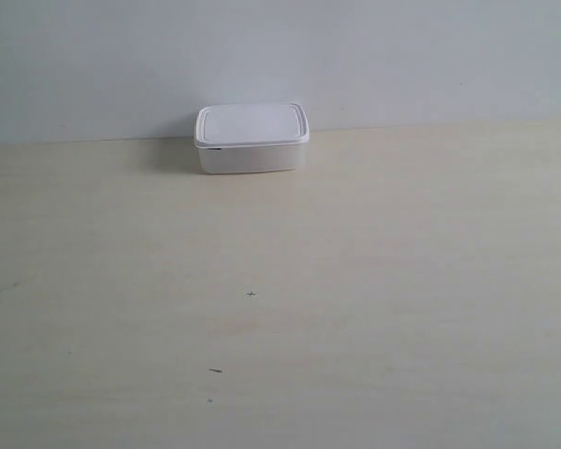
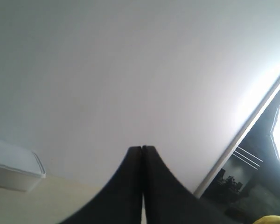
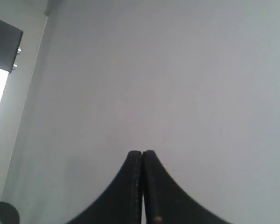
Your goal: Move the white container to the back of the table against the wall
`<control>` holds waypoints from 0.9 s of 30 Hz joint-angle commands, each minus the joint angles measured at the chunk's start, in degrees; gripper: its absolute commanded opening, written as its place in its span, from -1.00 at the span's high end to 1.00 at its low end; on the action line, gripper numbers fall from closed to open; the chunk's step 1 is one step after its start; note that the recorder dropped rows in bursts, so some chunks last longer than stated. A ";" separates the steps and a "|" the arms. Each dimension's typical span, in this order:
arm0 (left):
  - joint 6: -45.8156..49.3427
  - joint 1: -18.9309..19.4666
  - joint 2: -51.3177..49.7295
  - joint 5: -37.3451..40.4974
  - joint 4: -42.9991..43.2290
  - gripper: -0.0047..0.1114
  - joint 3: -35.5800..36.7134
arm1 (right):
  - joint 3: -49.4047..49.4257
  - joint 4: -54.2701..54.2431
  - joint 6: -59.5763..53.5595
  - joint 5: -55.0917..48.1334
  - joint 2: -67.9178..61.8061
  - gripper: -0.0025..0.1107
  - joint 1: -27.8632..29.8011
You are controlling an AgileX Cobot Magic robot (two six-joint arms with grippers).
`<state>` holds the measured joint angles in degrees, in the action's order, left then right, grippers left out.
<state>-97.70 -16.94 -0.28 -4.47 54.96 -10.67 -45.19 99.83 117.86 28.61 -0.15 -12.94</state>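
Observation:
The white container (image 1: 251,137) stands with its lid on at the far edge of the cream table (image 1: 280,309), close against the grey-white wall (image 1: 280,56). No arm shows in the exterior view. In the left wrist view my left gripper (image 2: 142,148) is shut on nothing, raised and pointing at the wall (image 2: 130,70); the container (image 2: 14,165) sits off to one side, apart from it. My right gripper (image 3: 142,152) is shut as well, empty, with only the wall (image 3: 168,84) before it.
A few small dark marks (image 1: 251,294) dot the table. A pale vertical frame (image 2: 245,140) and a dark opening (image 2: 256,182) border the wall in the left wrist view. A dark panel (image 3: 4,44) hangs at the wall's corner in the right wrist view.

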 commanded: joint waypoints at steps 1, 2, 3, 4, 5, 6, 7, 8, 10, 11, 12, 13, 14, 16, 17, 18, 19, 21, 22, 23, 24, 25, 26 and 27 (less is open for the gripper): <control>-0.45 -0.27 0.28 -1.61 -0.14 0.92 4.92 | 1.75 0.12 0.74 7.10 0.15 0.96 0.04; -1.27 -0.27 0.28 -1.86 -0.14 0.92 6.35 | 3.26 0.12 1.73 7.53 0.15 0.96 0.04; -1.43 -0.27 0.28 -2.15 -0.14 0.92 7.71 | 5.23 0.12 2.23 7.53 0.15 0.96 0.04; -1.43 -0.27 0.28 -2.43 -0.14 0.92 8.90 | 7.98 0.12 2.23 7.00 0.15 0.96 0.04; -1.43 -0.27 0.28 -2.58 -0.14 0.92 10.06 | 10.31 0.12 2.69 6.32 0.15 0.96 0.04; -1.43 -0.27 0.28 -2.79 -0.14 0.92 10.67 | 12.52 0.12 3.34 5.23 0.15 0.96 0.04; -1.43 -0.27 0.28 -2.79 -0.14 0.92 10.67 | 14.93 0.12 3.34 3.52 0.15 0.96 0.04; -1.43 -0.27 0.28 -2.79 -0.14 0.92 10.67 | 17.02 -0.46 3.34 2.17 0.15 0.96 0.04; -1.43 -0.27 0.28 -2.39 0.61 0.92 10.67 | 22.91 -4.76 3.34 -1.76 0.15 0.96 0.04; -1.43 -0.27 0.28 -2.50 1.40 0.92 10.67 | 25.06 -7.18 3.34 -3.39 0.15 0.96 0.04; -1.43 -0.27 0.28 -2.78 1.68 0.92 10.67 | 27.76 -9.76 3.10 -5.40 0.15 0.96 0.04; -1.32 -0.27 0.28 -3.03 1.82 0.92 10.67 | 30.28 -11.97 2.85 -7.39 0.15 0.96 0.04; -1.04 -0.27 0.28 -3.02 1.82 0.92 10.67 | 32.22 -13.29 2.70 -8.89 0.15 0.96 0.04; 1.68 -0.27 0.28 -2.69 1.93 0.92 10.67 | 36.49 -15.47 1.30 -11.68 0.15 0.96 0.04; 3.56 -0.27 0.28 -2.55 1.93 0.92 10.67 | 37.93 -15.77 0.73 -12.75 0.15 0.96 0.04; 4.92 -0.27 0.28 -2.39 1.93 0.92 10.67 | 39.54 -16.00 -0.09 -13.76 0.15 0.96 0.04; 6.22 -0.27 0.28 -2.40 1.93 0.92 10.67 | 40.98 -16.06 -0.79 -14.53 0.15 0.96 0.04; 7.57 -0.27 0.28 -2.40 1.93 0.92 10.67 | 43.29 -16.18 -1.89 -15.86 0.15 0.96 0.04; 8.03 -0.27 0.28 -2.40 1.93 0.92 10.67 | 44.27 -16.40 -2.66 -16.39 0.15 0.96 0.04; 9.07 -0.27 0.28 -2.28 1.93 0.92 10.67 | 44.96 -16.53 -3.18 -17.08 0.15 0.96 0.04; 10.32 -0.27 0.28 -2.16 2.05 0.92 10.67 | 45.19 -16.81 -3.99 -18.33 0.15 0.96 0.04; 12.17 -0.27 0.28 -2.05 2.66 0.92 10.67 | 45.19 -16.79 -4.48 -19.24 0.15 0.96 0.04; 13.62 -0.27 0.28 -2.02 3.22 0.92 10.67 | 45.19 -16.79 -4.73 -20.43 0.15 0.96 0.04; 15.32 -0.27 0.28 -1.91 3.20 0.92 10.67 | 45.19 -16.79 -5.58 -21.67 0.15 0.96 0.04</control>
<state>-86.88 -16.94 -0.28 -6.57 57.23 -0.16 -0.28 83.69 114.51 10.19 -0.26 -12.94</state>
